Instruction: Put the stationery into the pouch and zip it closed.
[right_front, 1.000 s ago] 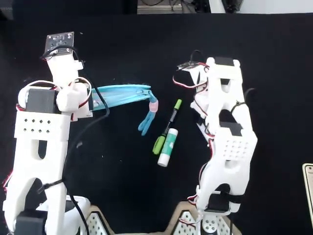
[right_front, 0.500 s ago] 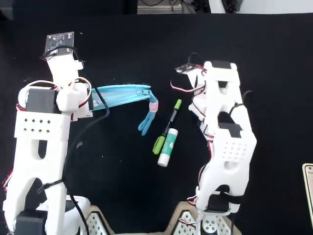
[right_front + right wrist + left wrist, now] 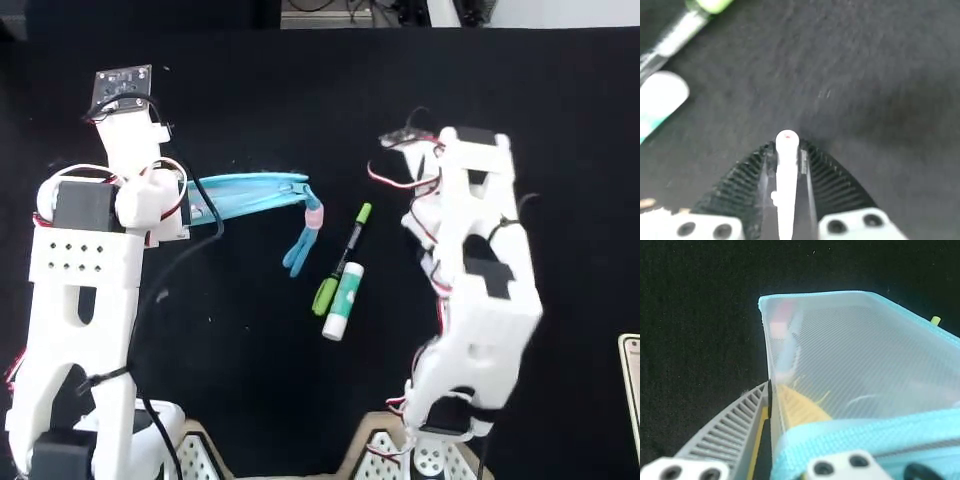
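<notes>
Pouch (image 3: pixel 250 192) clamped by left gripper (image 3: pixel 769 390), long axis laid left–right in high view, tassel (image 3: pixel 303 240) end at centre — white stick (image 3: pixel 785 200) pinched in right gripper (image 3: pixel 786 145), right of it.

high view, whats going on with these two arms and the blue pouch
The left gripper is clamped on one end of the translucent pouch with a turquoise zip edge. The right gripper is shut on a slim white stick above the black table. The green marker pen and the white and green glue stick lie side by side on the table, not yet in the pouch.
</notes>
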You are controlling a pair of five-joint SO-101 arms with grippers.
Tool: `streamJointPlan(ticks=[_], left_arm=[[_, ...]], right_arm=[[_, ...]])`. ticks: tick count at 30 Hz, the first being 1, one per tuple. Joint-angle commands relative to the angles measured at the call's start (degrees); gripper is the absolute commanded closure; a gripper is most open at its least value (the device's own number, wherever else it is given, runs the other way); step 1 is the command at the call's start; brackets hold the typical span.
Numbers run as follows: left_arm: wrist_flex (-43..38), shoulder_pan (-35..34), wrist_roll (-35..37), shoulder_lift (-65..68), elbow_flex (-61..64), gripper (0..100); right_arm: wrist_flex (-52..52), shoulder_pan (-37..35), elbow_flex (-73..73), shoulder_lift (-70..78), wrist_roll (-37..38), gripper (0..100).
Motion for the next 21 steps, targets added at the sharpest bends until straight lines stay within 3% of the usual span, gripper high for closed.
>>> streamJointPlan(ticks=[1,8,21], left_arm=[[0.35,0.04,0.53,0.18,2.68,97],[0.44,0.04,0.53,0.18,2.68,97],[0.44,0.04,0.53,0.18,2.68,97]], right_arm=[[2.46,-1.14,1.63,-14.2,-1.58,98.8],[2.46,-7.21,6.99,-36.7,-9.32,98.8],[-0.44,-27.69,11.74,-74.15,-22.77,98.8]])
